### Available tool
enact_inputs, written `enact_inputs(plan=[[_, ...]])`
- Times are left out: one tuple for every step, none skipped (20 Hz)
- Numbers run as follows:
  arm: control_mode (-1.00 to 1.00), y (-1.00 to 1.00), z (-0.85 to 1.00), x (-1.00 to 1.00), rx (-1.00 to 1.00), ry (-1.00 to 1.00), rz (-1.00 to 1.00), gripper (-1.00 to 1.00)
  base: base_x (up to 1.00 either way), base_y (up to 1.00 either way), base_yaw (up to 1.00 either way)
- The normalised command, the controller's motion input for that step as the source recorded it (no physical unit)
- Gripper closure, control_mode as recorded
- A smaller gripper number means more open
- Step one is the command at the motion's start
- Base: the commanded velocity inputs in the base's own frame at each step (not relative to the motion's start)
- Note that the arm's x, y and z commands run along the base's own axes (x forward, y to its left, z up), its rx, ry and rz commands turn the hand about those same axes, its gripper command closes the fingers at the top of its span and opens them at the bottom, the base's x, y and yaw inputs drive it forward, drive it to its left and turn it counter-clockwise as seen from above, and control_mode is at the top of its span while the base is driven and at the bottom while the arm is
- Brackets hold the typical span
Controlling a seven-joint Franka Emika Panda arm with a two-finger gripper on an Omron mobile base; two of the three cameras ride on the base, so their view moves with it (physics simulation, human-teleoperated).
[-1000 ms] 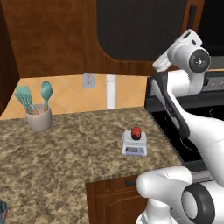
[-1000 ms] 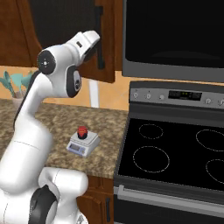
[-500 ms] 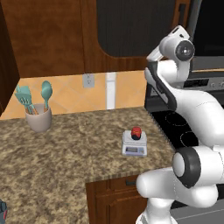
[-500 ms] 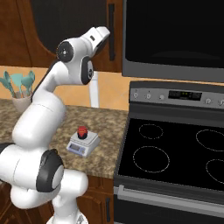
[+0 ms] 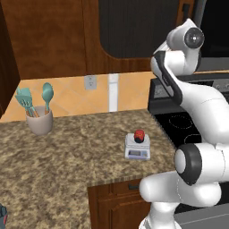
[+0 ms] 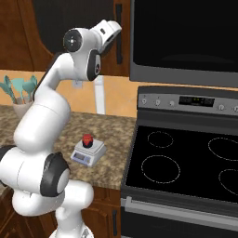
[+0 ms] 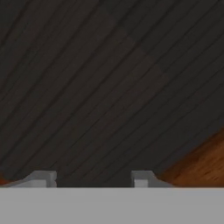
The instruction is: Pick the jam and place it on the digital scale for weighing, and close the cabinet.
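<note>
- The fingers (image 7: 92, 178) are spread apart with nothing between them, right up against the dark grooved panel of the cabinet (image 7: 105, 83) door, with a bit of reddish wood frame at the corner.
- From the right base view the hand (image 6: 110, 31) is up high at the door, next to its dark handle (image 6: 119, 32).
- The jam (image 5: 139, 134) sits on the scale (image 5: 137, 147) down on the table (image 5: 67, 152), well away from the hand, so I'd call that half done.
- What's left looks like the door: I can't tell if it's fully shut yet.
</note>
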Motion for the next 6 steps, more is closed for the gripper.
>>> enact_inputs(plan=[[-1.0, -0.11, -0.06, 0.14, 0.0, -0.02, 0.0, -1.0, 0.0, 0.0, 0.0], [-1.0, -0.11, -0.1, 0.16, 0.0, -0.01, 0.0, -1.0, 0.0, 0.0, 0.0], [-1.0, -0.06, -0.18, 0.19, 0.0, -0.03, 0.0, -1.0, 0.0, 0.0, 0.0], [-1.0, -0.02, -0.31, 0.25, 0.0, -0.05, 0.0, -1.0, 0.0, 0.0, 0.0], [-1.0, 0.0, -0.5, 0.26, 0.0, -0.08, 0.0, -1.0, 0.0, 0.0, 0.0], [-1.0, 0.0, -0.63, 0.18, 0.0, -0.18, 0.0, -1.0, 0.0, 0.0, 0.0]])
